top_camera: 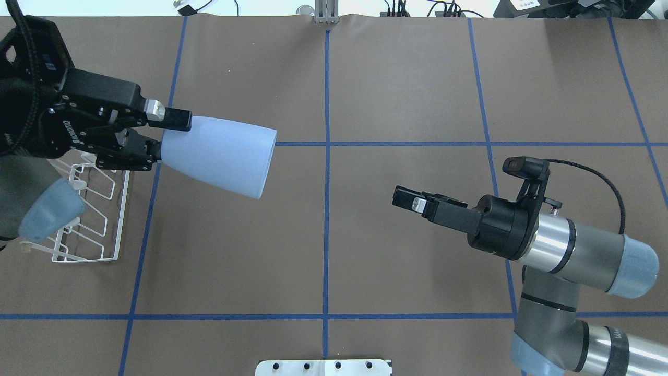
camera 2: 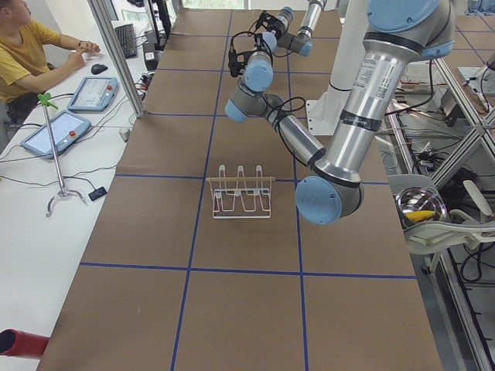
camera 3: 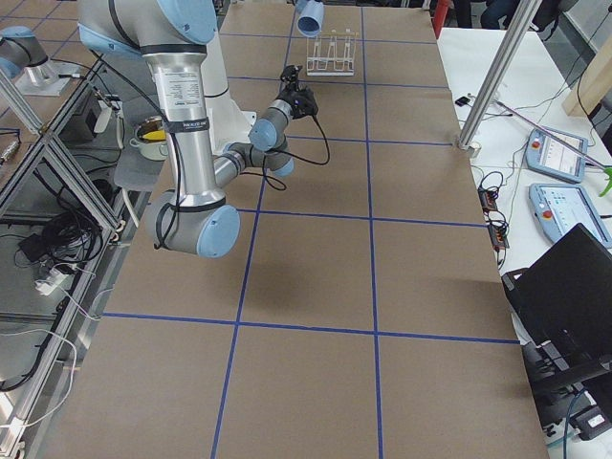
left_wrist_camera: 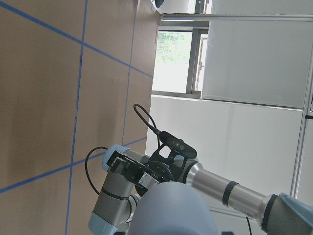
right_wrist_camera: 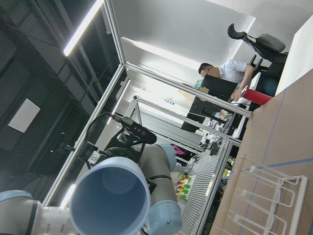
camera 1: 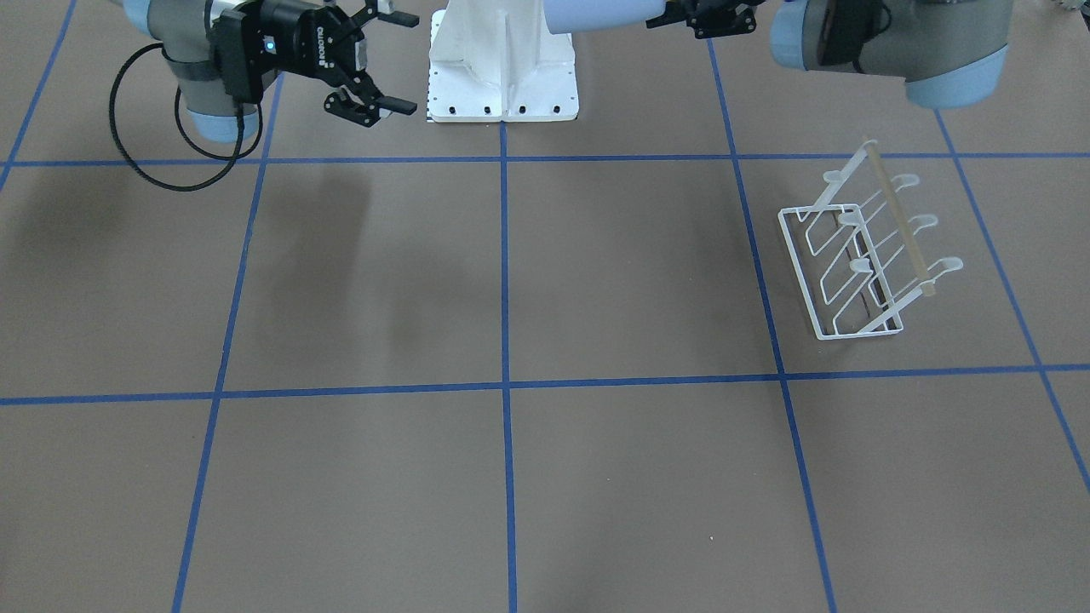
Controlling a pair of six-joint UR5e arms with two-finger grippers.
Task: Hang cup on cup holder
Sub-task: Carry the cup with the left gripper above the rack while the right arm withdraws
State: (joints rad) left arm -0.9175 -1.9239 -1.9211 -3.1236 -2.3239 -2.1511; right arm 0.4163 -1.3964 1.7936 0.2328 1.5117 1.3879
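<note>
Left gripper (top_camera: 165, 138): jaws closed on the narrow base end of the cup (top_camera: 222, 156). The cup is carried clear of the table (top_camera: 396, 104), lying roughly horizontal, with its open rim pointing away from the fingers.

Handling, as judged: light, rigid plastic. The matte wall should give fair friction, but the taper may let it creep under a weak clamp. A base-end hold leaves the rim free to receive a prong.

Cup holder (camera 1: 860, 260): on the table, below and just behind this gripper.

Right gripper (camera 1: 398, 63): well apart, jaws wide, empty.
</note>
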